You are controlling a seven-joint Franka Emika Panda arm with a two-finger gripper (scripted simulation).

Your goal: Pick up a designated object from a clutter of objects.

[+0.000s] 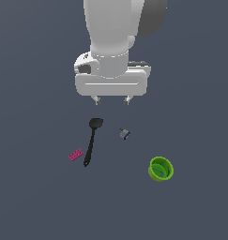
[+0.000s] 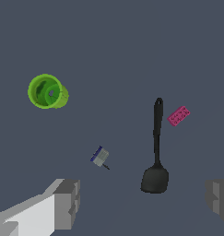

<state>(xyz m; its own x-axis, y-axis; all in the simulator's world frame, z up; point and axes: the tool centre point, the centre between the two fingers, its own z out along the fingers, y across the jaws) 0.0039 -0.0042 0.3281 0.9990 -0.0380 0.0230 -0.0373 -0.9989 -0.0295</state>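
Note:
The long black spatula (image 1: 92,140) lies flat on the dark floor, its rounded head toward the arm and its thin handle pointing away. It also shows in the wrist view (image 2: 156,152). My gripper (image 1: 112,100) hangs above the floor, open and empty, just short of the spatula's head. Its fingers (image 2: 67,203) stand wide apart in the wrist view, with the spatula's head between them and farther out.
A small pink studded brick (image 1: 75,155) lies beside the spatula's handle end, also in the wrist view (image 2: 178,115). A tiny grey-blue piece (image 1: 125,134) sits at the spatula's other side. A bright green cup (image 1: 160,169) lies toward the exterior view's right.

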